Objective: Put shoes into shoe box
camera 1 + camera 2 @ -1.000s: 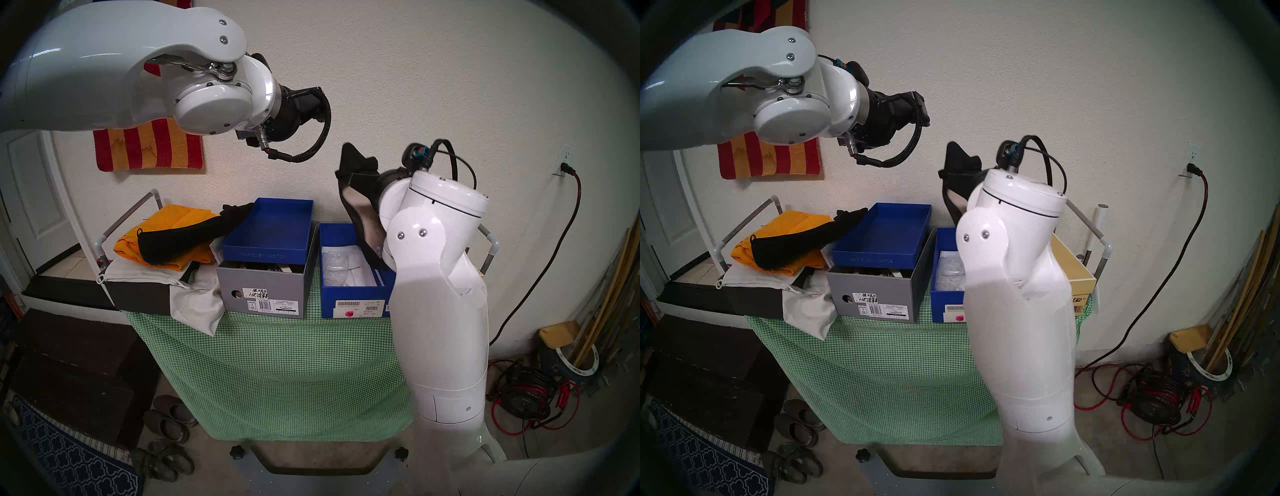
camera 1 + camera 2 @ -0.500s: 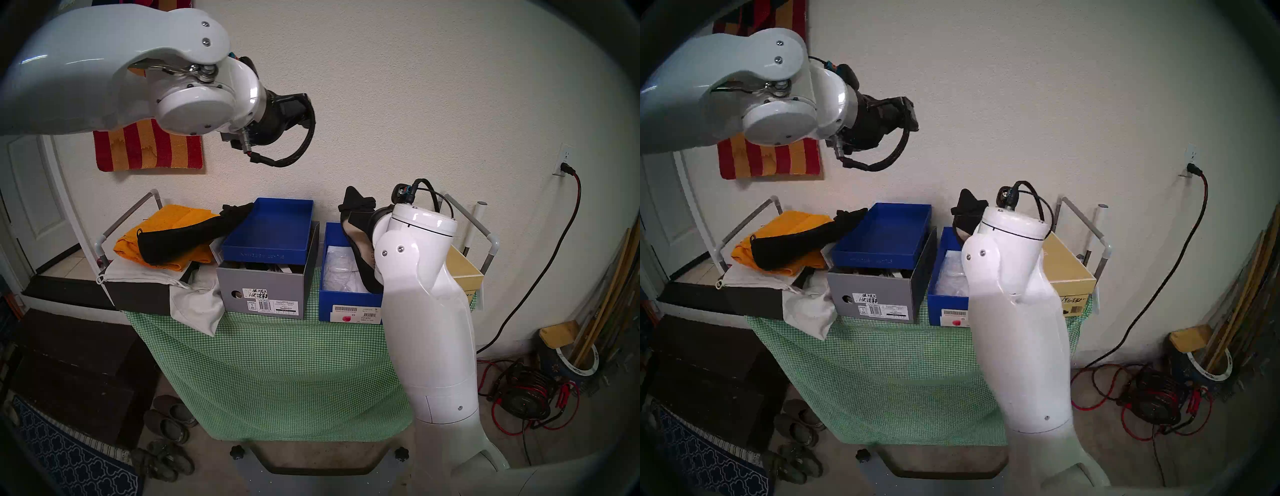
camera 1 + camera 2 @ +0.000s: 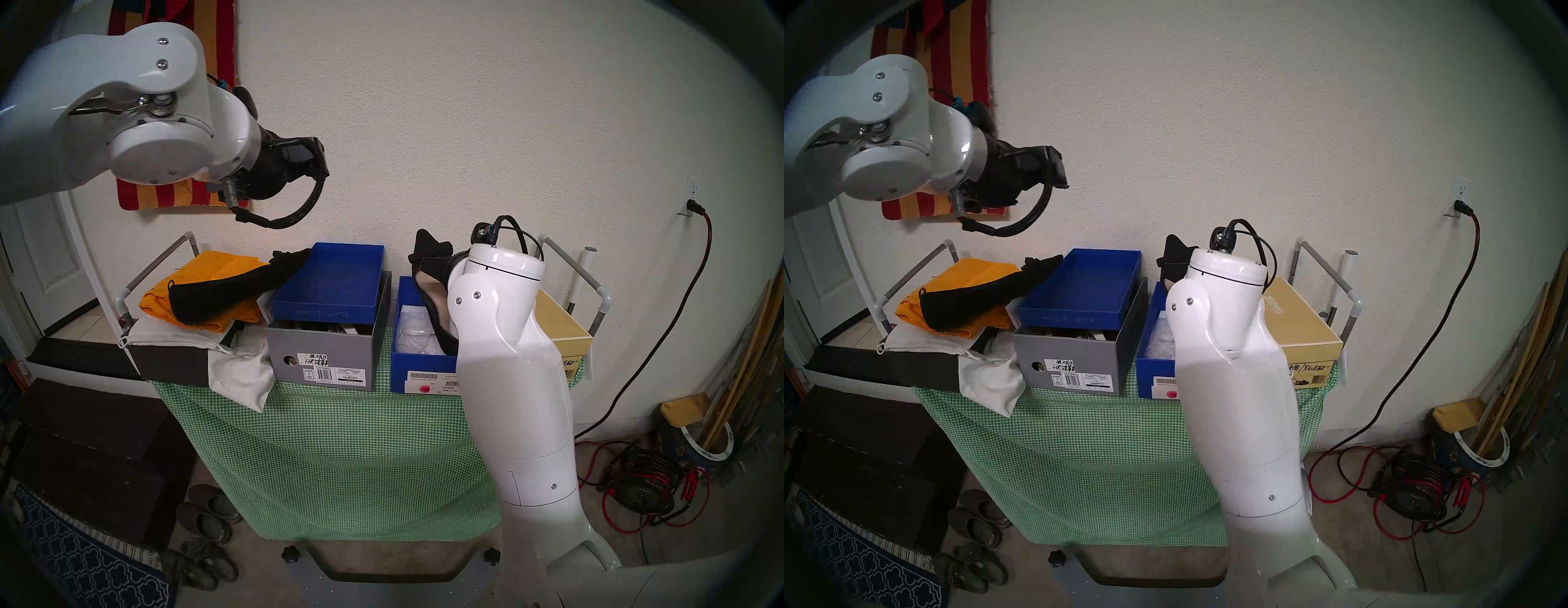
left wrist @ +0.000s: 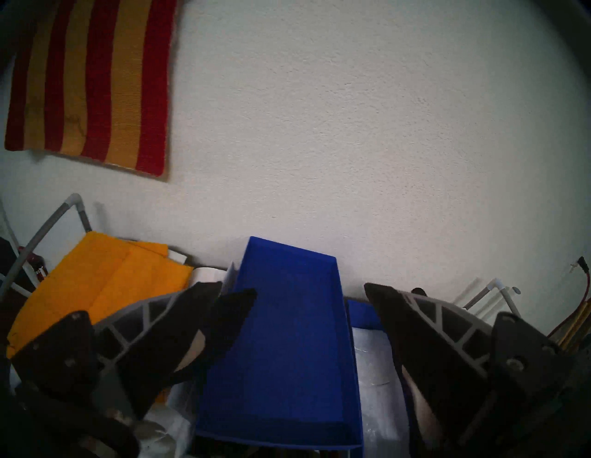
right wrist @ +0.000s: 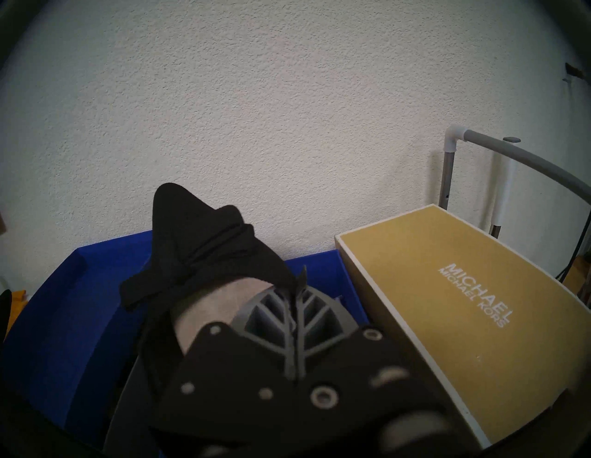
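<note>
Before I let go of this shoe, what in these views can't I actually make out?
- Heel end of the held shoe: the right arm covers it in both head views.
- Floor of the blue box: paper, shoe and arm cover it.
- Right gripper: hidden behind the wrist in head views.
- Grey box contents: the blue lid sits over them.

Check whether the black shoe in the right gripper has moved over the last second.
Yes. The black shoe, clamped in the right gripper, has come down: its heel end now sits inside the blue box.
</note>
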You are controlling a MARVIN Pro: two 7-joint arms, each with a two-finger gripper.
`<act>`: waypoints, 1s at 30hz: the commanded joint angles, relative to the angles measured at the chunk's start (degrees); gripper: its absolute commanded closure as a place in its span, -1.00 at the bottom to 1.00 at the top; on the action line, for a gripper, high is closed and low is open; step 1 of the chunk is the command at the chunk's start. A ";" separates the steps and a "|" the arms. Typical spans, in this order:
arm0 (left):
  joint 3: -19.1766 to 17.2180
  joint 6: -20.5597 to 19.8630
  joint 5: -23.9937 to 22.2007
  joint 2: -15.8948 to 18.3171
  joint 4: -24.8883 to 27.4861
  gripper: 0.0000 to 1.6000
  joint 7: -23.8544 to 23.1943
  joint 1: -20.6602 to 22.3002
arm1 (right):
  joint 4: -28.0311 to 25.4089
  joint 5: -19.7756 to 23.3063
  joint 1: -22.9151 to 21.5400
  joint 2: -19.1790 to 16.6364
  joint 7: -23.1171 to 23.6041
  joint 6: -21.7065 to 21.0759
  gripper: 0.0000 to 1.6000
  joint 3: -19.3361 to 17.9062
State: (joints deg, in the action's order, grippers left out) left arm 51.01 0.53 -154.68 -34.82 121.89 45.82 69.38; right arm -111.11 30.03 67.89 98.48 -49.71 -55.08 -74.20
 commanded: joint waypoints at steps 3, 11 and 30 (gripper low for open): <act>0.64 -1.36 0.96 4.89 1.79 -1.00 1.75 4.93 | 1.65 2.11 -0.11 1.18 -6.03 0.08 1.00 0.02; 0.91 -1.96 1.31 5.56 2.18 -1.00 2.10 5.52 | 0.59 4.33 2.50 -0.56 -5.97 0.08 1.00 1.92; 0.87 -2.90 1.89 6.68 2.63 -1.00 2.32 5.89 | 2.30 2.90 4.54 -1.48 -6.35 0.08 1.00 -0.84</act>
State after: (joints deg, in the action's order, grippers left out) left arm 52.09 -2.42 -152.80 -28.28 124.58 48.50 75.17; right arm -110.80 33.29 72.76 96.42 -49.72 -55.08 -74.71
